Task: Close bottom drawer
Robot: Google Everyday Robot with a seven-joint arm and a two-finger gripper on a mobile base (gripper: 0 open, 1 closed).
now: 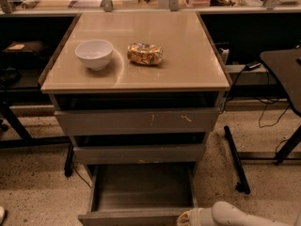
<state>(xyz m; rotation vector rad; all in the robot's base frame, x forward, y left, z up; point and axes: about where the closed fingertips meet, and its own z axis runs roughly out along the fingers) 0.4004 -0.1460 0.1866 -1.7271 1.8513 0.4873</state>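
Note:
The bottom drawer point(141, 192) of the grey cabinet is pulled far out toward me; its inside is empty and its plain front point(127, 218) shows at the bottom edge of the camera view. My gripper point(188, 218) sits at the bottom edge, right at the drawer front's right end, on the end of my white arm point(235, 214). Above the drawer are the mid-width drawer front point(138, 153) and the widest drawer front point(136, 120) with pale scratch marks; both are further in than the bottom one.
A white bowl point(94, 53) and a wrapped snack point(145, 53) lie on the cabinet's tan top point(178, 65). A black table leg point(235, 159) and cables lie on the floor at the right. A dark desk point(282, 65) stands at the right, shelving behind.

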